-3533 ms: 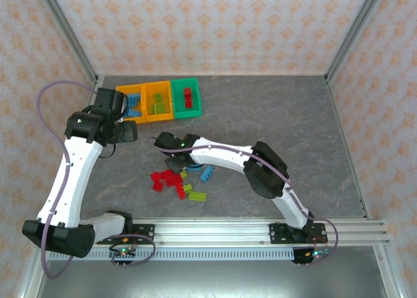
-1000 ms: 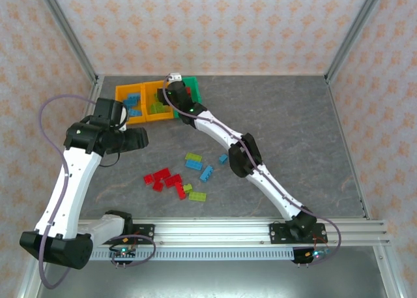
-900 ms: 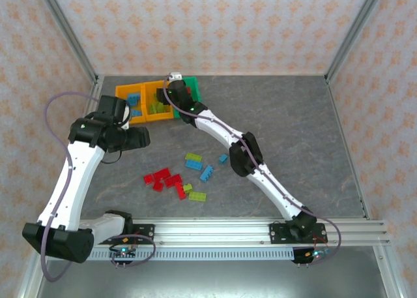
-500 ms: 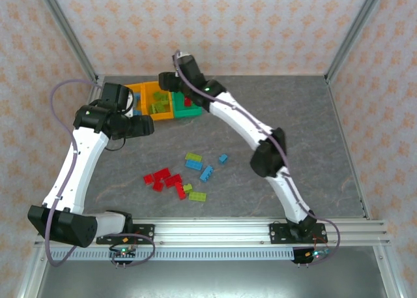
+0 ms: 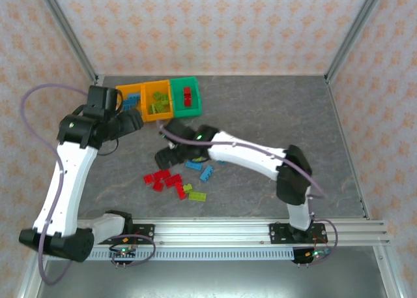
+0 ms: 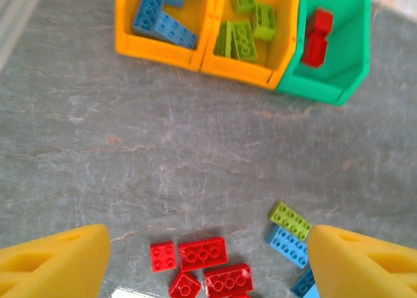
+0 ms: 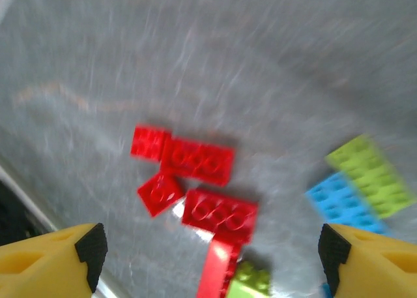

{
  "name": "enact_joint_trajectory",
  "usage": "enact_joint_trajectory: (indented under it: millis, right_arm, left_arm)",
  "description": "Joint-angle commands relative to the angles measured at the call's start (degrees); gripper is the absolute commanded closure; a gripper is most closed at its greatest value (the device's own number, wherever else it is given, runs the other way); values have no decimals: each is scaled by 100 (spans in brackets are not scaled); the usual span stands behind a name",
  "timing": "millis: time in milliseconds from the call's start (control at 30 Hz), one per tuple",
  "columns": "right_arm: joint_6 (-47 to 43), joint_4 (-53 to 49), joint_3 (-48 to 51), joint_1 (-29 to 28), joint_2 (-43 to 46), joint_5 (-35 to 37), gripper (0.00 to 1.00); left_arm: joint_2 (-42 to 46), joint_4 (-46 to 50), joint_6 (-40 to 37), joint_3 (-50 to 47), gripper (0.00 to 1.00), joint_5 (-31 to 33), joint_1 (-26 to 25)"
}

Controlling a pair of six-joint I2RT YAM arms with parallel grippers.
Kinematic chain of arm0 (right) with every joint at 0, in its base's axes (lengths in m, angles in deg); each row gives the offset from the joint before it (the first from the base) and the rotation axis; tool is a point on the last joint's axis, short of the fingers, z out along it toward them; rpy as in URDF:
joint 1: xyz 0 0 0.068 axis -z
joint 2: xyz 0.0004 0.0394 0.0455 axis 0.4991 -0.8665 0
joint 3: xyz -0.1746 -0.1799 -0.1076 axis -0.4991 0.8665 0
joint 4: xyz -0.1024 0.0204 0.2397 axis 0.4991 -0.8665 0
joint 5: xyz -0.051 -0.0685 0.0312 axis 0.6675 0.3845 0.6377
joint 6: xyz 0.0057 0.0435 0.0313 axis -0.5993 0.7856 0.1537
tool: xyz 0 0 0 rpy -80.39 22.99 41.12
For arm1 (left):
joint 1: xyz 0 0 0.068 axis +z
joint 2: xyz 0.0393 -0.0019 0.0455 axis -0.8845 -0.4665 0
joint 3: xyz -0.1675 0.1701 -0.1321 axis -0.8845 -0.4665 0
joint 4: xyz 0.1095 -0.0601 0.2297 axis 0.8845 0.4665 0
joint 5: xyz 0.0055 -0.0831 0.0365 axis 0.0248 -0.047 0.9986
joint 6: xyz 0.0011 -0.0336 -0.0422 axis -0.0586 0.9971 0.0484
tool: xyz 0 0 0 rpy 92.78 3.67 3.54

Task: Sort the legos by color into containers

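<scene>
Grey, stone-veined counter point(image 5: 273, 115) carries the three joined containers point(image 5: 158, 101) at its far left. The first orange-yellow bin point(image 6: 156, 47) has blue bricks point(image 6: 163, 21) in it. The second orange-yellow bin point(image 6: 241, 70) has lime bricks point(image 6: 246, 30). The green bin point(image 6: 339, 70) has red bricks point(image 6: 317, 37) in it (two, as far as the left wrist view lets me count).

Loose legos lie nearer the arms, well apart from the bins. A red cluster point(image 5: 166, 180) sits with its pieces touching or just beside one another. A lime brick point(image 5: 197, 196) lies at the cluster's near right end, and blue pieces point(image 5: 207, 173) lie to its right. In the left wrist view a lime piece point(image 6: 290, 220) rests against a blue piece point(image 6: 285, 242).

The left jaws hang over bare counter just in front of the bins. Their yellow fingertips point(image 6: 58, 259) stand wide apart with nothing between them.

The right jaws hover well above the far edge of the loose pile, above the red cluster. Their fingertips point(image 7: 371, 259) are also spread wide and hold nothing. That wrist view is blurred.
</scene>
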Motion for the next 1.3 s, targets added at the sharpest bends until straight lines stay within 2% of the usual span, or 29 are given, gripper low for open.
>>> enact_joint_trajectory:
  millis: [0,133,333,533,900,1067,1133,1267]
  right_arm:
    - [-133,-431,-458,-154,-638,130,10]
    - [30,-308,-971,-343,-1341,231,1]
    - [347,-170,-1322,-382,-1861,815,1]
    - [466,-349,-1707,-383,-2374,708,2]
    - [797,-446,-1497,-323,-2343,1160,15]
    - [1012,-452,-1100,-281,-2051,1345,16]
    - [945,-233,-832,-273,-1845,1237,16]
    - [765,-87,-795,-192,-1945,465,15]
  left_arm:
    - [470,274,466,-136,20,655,22]
    - [855,422,32,-248,20,664,22]
    - [1159,494,-176,-587,20,328,8]
    - [1234,345,-83,-822,20,202,-13]
    - [1331,331,-178,-857,19,307,-52]
    - [1314,305,-206,-831,19,331,-82]
    - [1314,274,-207,-853,18,336,-84]
    - [1292,178,-165,-936,18,289,-107]
